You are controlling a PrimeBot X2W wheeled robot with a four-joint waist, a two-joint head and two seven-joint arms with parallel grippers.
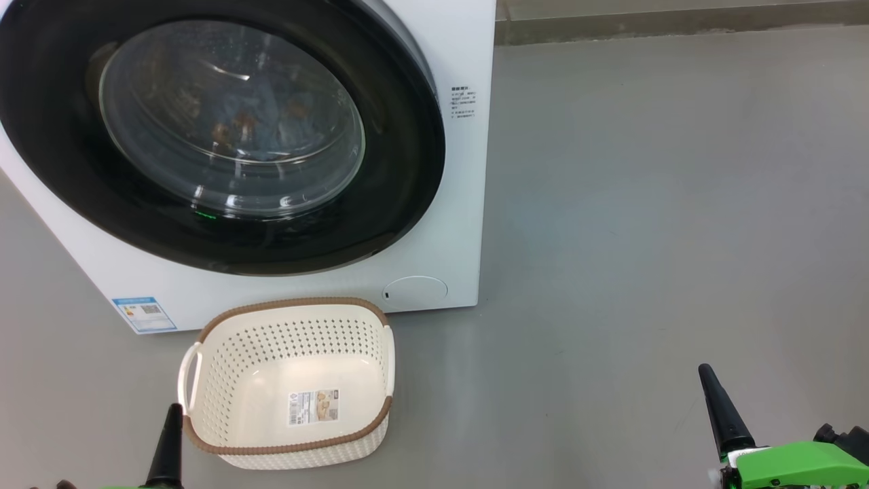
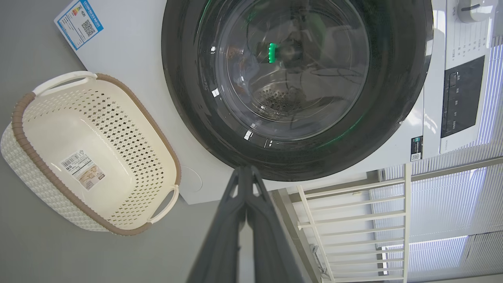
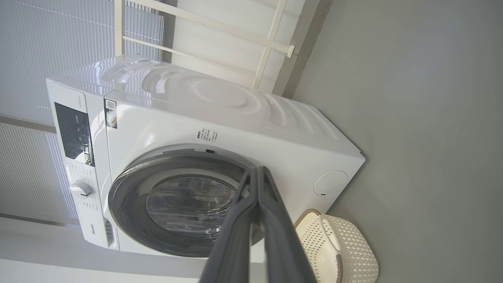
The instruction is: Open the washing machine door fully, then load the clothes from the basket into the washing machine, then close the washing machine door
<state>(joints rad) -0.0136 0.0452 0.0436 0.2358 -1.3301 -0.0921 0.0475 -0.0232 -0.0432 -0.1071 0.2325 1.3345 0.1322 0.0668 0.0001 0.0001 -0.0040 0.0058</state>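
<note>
Washing machine door (image 1: 224, 136) takes up the upper left of the head view. Its wide black rim lies flat against the white front of the washing machine (image 1: 468, 224), so it looks shut. Behind the bulging glass centre, light-blue clothes (image 1: 254, 119) with orange-brown prints show dimly inside the drum. A blue energy label (image 1: 144, 314) sits at the lower left corner of the machine's front, and a round cover (image 1: 414, 290) sits at its lower right. Below the door, at the lower left-centre of the frame, the cream basket (image 1: 292, 302) stands upright on the grey floor (image 1: 645, 238). Its far brown rim is just in front of the machine's bottom edge. The basket's bare bottom carries a label sticker (image 1: 313, 407). The left claw (image 1: 175, 409) rises from the bottom left edge of the frame, with its dark tip just beside the basket's near left corner. Whether it touches the wall there I cannot tell. The right claw (image 1: 706, 372) stands at the lower right over bare floor, well apart from the basket. In both wrist views each claw's two fingers are pressed together with the tips meeting, and neither claw holds anything.
</note>
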